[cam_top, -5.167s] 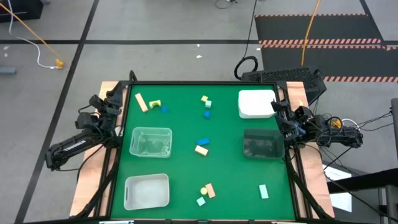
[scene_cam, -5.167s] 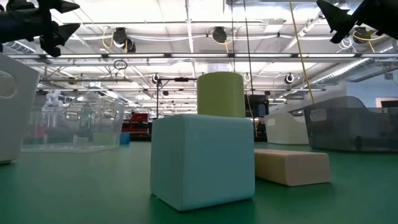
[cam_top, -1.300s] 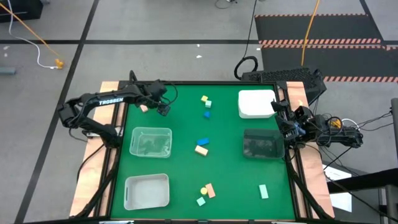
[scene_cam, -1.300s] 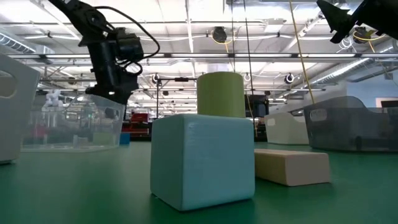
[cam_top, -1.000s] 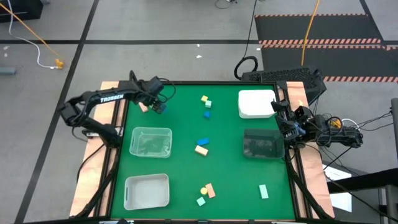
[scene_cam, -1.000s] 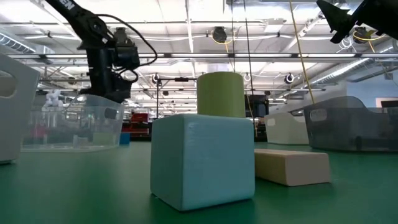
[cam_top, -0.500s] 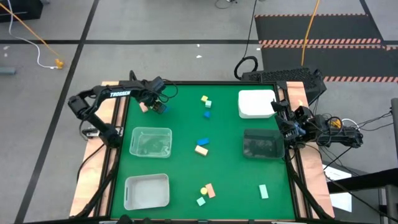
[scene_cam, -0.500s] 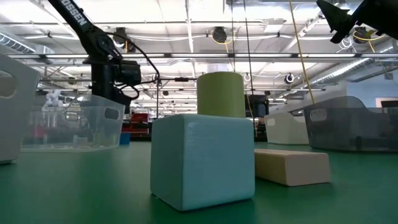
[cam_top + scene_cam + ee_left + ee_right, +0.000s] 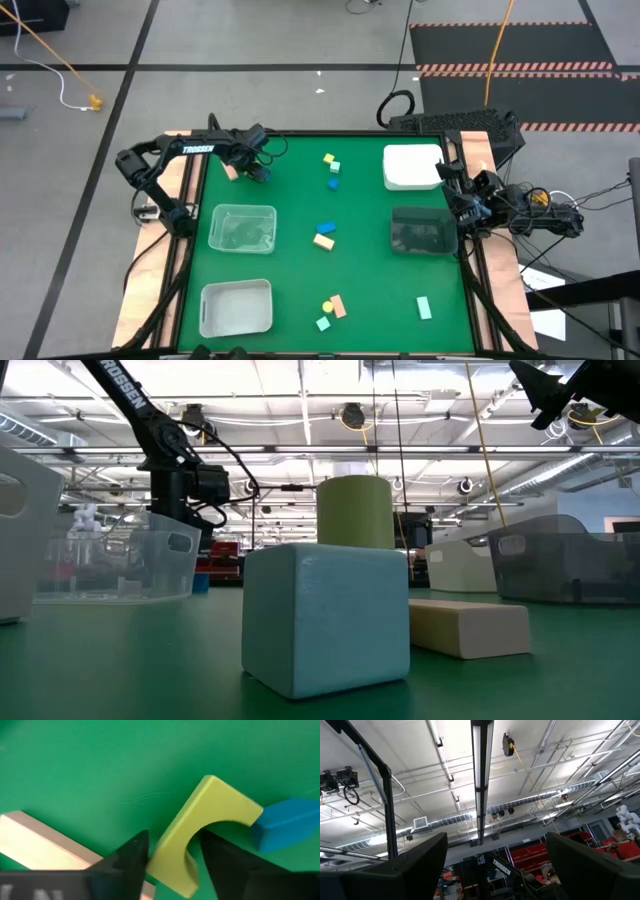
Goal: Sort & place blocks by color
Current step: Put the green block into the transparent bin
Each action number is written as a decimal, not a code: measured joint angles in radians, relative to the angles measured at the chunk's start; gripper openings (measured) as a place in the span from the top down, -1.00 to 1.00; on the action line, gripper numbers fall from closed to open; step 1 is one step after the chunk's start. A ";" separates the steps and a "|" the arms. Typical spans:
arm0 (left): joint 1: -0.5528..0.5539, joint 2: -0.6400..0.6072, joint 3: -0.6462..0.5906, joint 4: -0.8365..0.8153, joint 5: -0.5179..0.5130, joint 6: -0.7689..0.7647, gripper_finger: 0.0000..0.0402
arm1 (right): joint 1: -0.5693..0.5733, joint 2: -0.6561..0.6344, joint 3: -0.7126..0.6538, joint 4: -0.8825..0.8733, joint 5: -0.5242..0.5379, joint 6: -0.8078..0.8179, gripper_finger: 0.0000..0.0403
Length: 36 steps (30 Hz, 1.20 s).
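My left gripper is down at the table's far left corner, open, over the yellow arch. One finger stands at the outer side of one arch leg, the other in the hollow. The arch lies flat on the green mat, with a blue cube at its other end and a peach bar beside it. Other yellow, blue, peach and mint blocks lie mid-table and near the front. My right gripper waits open at the right edge. My left gripper comes at the yellow arch from above, its fingers close on either side of one leg. I cannot tell whether they touch it. The arch lies flat on the mat.
A clear tub and a white tub stand on the left, a white lidded tub and a smoky tub on the right. In the low view a mint cube, a yellow cylinder and a peach bar fill the foreground.
My left gripper has come down onto the far left corner of the mat, over the yellow arch, while the arm's elbow swung toward the far edge. The blocks and my right arm have stayed put.
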 joint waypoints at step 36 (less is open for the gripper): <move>-0.270 -0.675 -0.005 -0.019 0.093 -0.371 0.49 | 0.000 0.000 0.000 0.000 0.000 0.000 -0.65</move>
